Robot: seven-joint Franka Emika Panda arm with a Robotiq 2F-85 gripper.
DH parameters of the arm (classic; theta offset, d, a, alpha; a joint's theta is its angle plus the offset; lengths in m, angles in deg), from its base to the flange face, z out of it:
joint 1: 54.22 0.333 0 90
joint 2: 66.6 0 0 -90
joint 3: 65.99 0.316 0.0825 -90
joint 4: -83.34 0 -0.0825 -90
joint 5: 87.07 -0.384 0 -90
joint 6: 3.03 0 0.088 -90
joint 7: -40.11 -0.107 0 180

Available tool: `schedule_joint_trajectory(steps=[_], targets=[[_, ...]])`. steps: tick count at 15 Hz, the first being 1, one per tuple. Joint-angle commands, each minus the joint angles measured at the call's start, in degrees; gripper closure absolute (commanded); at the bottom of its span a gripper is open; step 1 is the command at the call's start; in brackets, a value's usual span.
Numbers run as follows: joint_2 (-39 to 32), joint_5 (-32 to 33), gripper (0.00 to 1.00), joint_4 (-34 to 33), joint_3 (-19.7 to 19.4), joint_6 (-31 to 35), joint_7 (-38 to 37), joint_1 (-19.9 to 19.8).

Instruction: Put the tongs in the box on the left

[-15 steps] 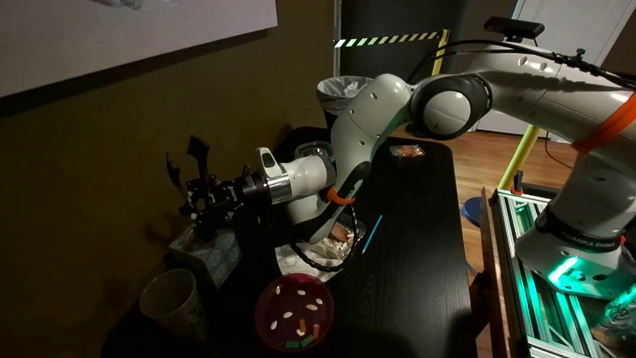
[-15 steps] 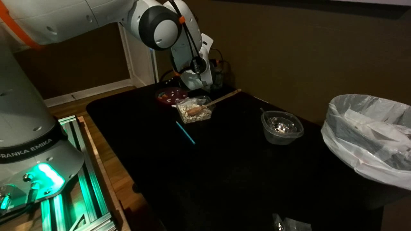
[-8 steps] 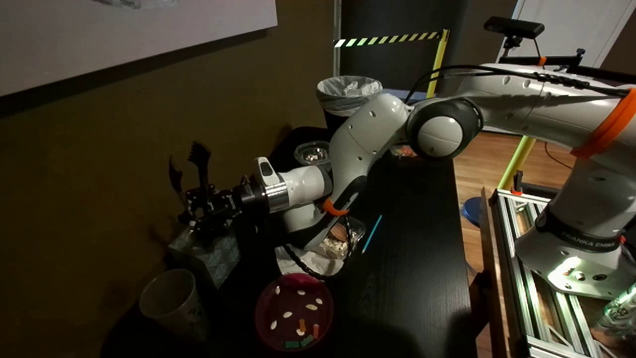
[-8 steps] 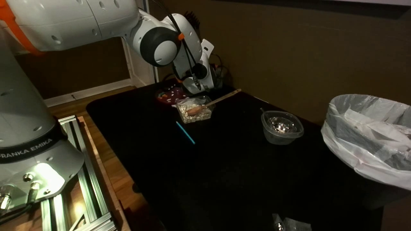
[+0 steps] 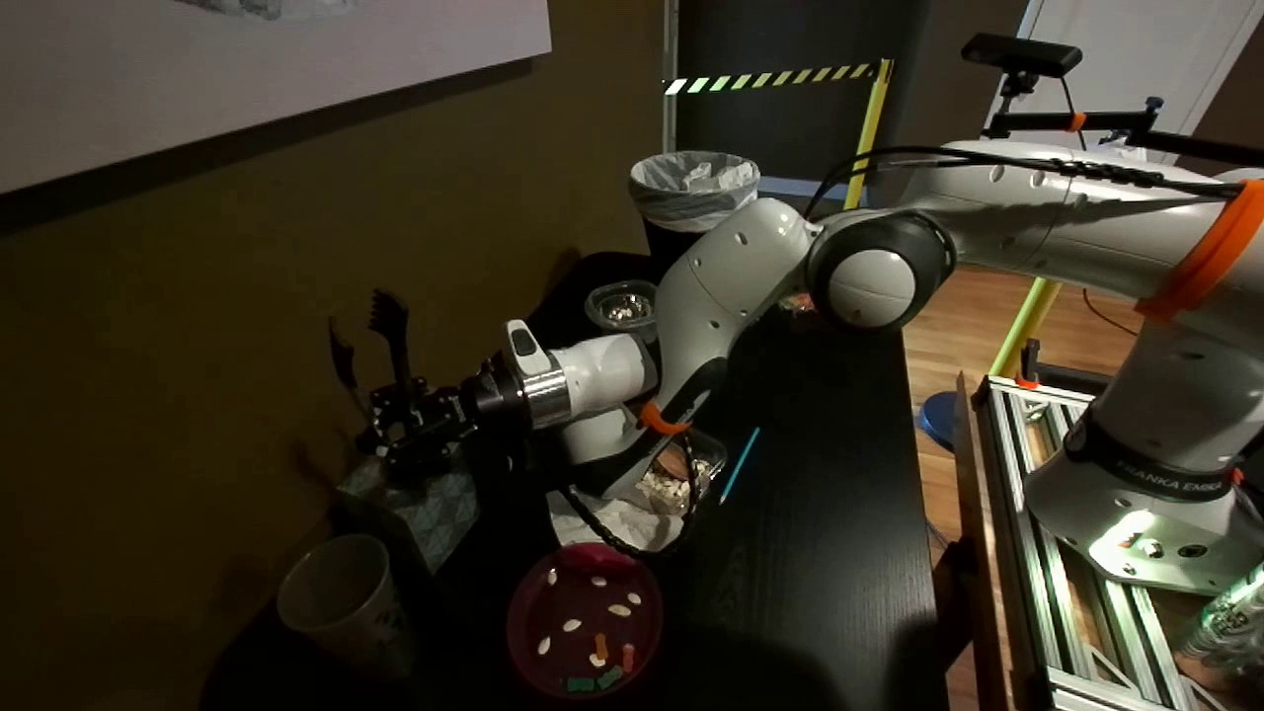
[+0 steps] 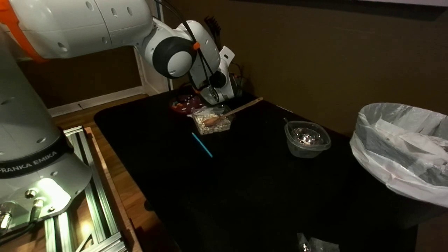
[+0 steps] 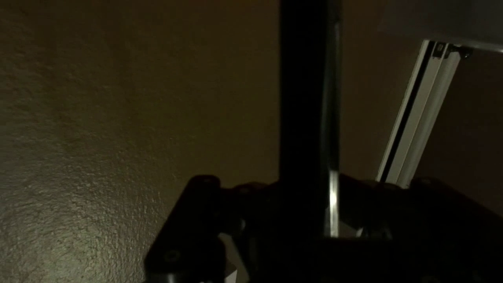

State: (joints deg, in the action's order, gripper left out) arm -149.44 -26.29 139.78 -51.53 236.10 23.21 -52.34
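The dark tongs stand roughly upright in an exterior view (image 5: 391, 331), arms apart and pointing up, in front of the wall. My gripper (image 5: 375, 441) is shut on their lower part. The wrist view shows the tongs (image 7: 306, 118) as a dark vertical bar with a shiny edge between the jaws. The pale box (image 5: 439, 518), with a triangle pattern, stands directly below the gripper, which hides part of its top. I cannot tell whether the tongs' lower end is inside it. In an exterior view only the tongs' top (image 6: 212, 28) shows; the arm hides the gripper and most of the box.
A grey cup (image 5: 341, 592) and a red plate (image 5: 583, 632) stand near the box. A clear tray (image 6: 211, 126) holds a wooden spoon (image 6: 241, 107). A blue stick (image 6: 202, 144), a clear bowl (image 6: 308, 140) and a bin (image 6: 399, 161) stand further off. The wall is close.
The arm has come down, and the gripper and tongs have lowered with it over the box. The light on the robot base has turned from green to white.
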Motion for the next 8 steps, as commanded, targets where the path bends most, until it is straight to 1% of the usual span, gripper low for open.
schedule_joint_trajectory(steps=[1,5,8], targets=[[2.7,-2.5,1.00,1.3,-6.1,-1.8,-7.2,2.9],[4.3,-1.9,1.00,2.5,-9.0,-3.6,-12.2,4.3],[5.9,-0.6,1.00,4.0,-9.4,-2.6,-16.6,4.6]])
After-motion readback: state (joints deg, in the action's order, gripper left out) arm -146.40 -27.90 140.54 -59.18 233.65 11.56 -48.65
